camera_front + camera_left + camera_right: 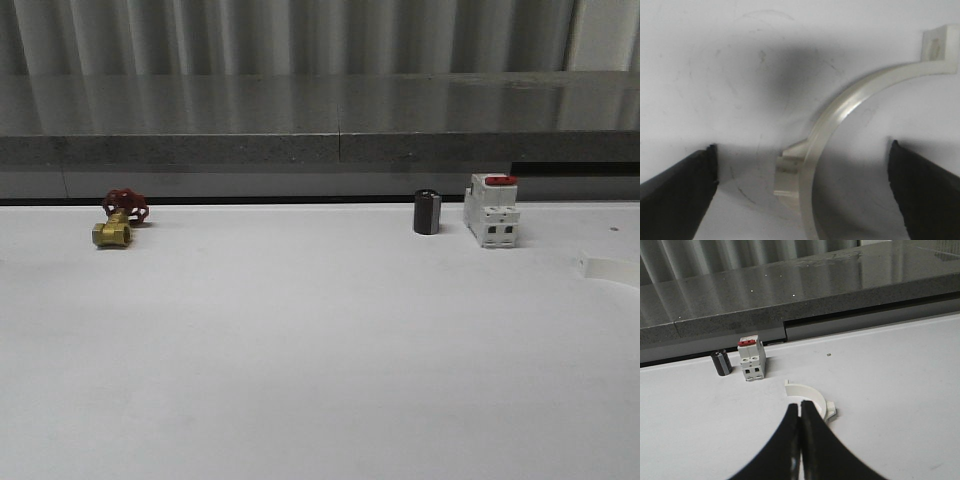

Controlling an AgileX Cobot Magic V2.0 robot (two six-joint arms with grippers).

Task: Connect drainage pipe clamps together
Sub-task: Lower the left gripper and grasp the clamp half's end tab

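Observation:
One white drainage pipe clamp half-ring (840,117) lies flat on the white table, the small block on the outside of its curve between the fingers of my left gripper (802,192). That gripper is open, and both black pads stand well clear of the plastic. In the right wrist view a second clamp half (812,391) lies on the table just beyond the tips of my right gripper (800,409). Those fingers are pressed together with nothing between them. In the front view this half shows as a pale strip (608,268) at the table's right edge.
A white blocky switch with a red top (491,210) and a small black cylinder (427,212) stand at the back right. A brass valve with a red handle (118,222) sits at the back left. A grey ledge (320,150) runs behind the table.

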